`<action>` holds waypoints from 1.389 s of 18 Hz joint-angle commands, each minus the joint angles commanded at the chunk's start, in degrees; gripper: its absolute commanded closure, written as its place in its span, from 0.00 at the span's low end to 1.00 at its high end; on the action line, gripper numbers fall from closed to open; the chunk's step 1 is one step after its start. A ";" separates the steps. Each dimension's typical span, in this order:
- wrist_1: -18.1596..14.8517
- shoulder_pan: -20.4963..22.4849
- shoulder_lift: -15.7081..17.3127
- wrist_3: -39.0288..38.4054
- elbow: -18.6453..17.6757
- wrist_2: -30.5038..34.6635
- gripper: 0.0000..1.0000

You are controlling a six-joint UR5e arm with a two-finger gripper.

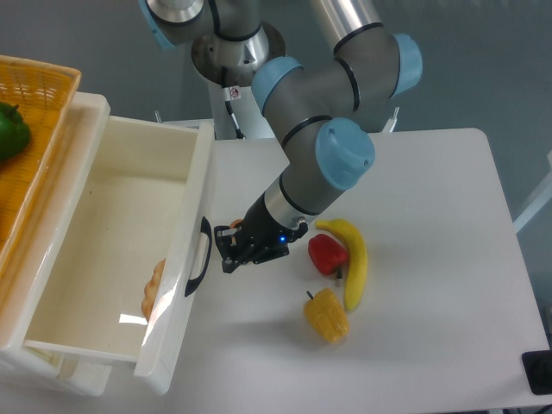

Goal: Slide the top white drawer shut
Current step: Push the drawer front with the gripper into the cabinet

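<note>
No legible writing; top white drawer (pixel 129 250) seemingly open.

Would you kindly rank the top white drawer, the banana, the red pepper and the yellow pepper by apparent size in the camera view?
1. The top white drawer, by far the largest.
2. The banana.
3. and 4. The yellow pepper and the red pepper look alike, so I would not rank them.
</note>
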 joint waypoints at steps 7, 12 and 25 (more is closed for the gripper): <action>-2.36 -1.58 1.85 -0.26 0.61 -1.15 1.00; -3.52 -2.55 2.02 -0.35 0.70 -1.15 1.00; -3.25 -8.08 2.37 -4.04 0.44 -0.80 1.00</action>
